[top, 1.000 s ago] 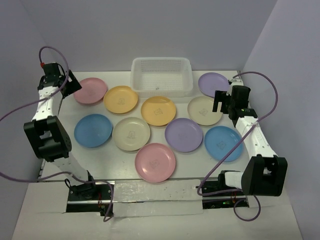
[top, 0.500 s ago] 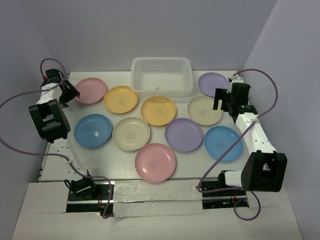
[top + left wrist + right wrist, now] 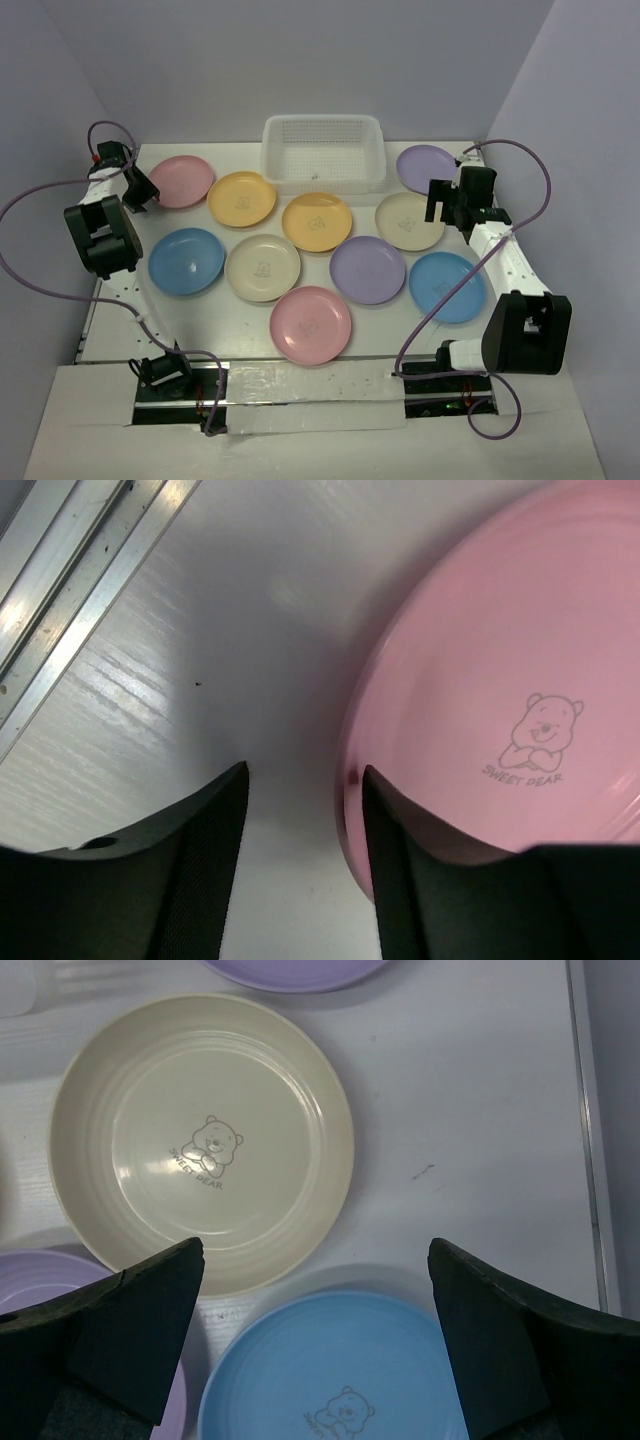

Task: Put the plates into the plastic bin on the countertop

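Observation:
Several pastel plates lie flat on the white countertop [image 3: 215, 330]. The plastic bin [image 3: 325, 182] stands at the back with no plate in it. My left gripper [image 3: 140, 190] is low at the left rim of the back pink plate [image 3: 182, 180]. In the left wrist view the left gripper [image 3: 304, 770] straddles that pink plate's [image 3: 500, 680] rim: one finger lies over the plate, the other stands on the countertop, apart from the rim. My right gripper [image 3: 450, 205] hangs wide open above the gap between a cream plate [image 3: 200, 1140] and a blue plate [image 3: 340, 1370], holding nothing.
Yellow [image 3: 241, 198], orange [image 3: 317, 221], blue [image 3: 187, 260], cream [image 3: 262, 267], lavender [image 3: 367, 269] and pink [image 3: 310, 323] plates lie close together mid-table. Another lavender plate [image 3: 427, 167] sits beside the bin. A metal rail [image 3: 70, 580] runs along the left edge. Lavender-grey walls enclose the space.
My left arm has folded down and brought its gripper to the pink plate's left rim, and its jaws have narrowed around it. The right gripper has barely shifted and stays wide open.

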Robot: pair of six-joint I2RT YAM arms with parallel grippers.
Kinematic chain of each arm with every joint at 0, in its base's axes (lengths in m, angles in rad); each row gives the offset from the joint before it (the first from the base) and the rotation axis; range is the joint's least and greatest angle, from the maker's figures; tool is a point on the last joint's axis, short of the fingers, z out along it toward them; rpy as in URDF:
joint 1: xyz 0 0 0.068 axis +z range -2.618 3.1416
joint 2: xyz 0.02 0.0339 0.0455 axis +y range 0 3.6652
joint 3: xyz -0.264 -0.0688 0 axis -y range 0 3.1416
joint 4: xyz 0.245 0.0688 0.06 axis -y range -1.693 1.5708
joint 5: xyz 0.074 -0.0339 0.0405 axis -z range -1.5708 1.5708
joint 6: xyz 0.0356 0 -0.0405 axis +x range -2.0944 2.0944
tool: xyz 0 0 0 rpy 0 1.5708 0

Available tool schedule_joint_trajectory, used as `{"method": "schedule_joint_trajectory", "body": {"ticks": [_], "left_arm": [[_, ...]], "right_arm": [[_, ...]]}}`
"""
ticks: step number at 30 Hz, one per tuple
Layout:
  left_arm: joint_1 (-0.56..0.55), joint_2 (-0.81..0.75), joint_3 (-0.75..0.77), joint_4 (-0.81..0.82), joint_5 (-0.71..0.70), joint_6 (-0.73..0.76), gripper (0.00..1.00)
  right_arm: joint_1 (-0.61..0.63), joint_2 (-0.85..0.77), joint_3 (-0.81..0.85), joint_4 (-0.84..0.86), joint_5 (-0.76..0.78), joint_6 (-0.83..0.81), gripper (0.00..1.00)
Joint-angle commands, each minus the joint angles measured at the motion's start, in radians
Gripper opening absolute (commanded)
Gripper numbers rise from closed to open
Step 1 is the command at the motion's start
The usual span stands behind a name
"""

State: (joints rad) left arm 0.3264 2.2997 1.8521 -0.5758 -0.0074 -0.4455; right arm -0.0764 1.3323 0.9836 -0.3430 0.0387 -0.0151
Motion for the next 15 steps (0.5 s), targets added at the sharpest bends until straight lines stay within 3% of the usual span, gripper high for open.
{"method": "schedule_joint_trajectory", "body": {"ticks": [1,6,10,15], "left_arm": [[0.002,0.034,0.026,0.028,0.012,-0.004,0.49],[0.001,0.031,0.023,0.032,0.036,-0.017,0.32],[0.003,0.015,0.027,0.015,0.041,-0.033,0.01],[0.022,-0.064,-0.007,0.017,0.071,-0.078,0.0]], "right_arm": [[0.005,0.014,0.053,0.004,0.017,0.014,1.0],[0.006,0.023,0.06,0.004,0.014,0.014,1.0],[0.006,0.034,0.075,-0.007,0.012,0.014,1.0],[0.006,0.026,0.089,-0.017,0.01,0.014,1.0]]}}
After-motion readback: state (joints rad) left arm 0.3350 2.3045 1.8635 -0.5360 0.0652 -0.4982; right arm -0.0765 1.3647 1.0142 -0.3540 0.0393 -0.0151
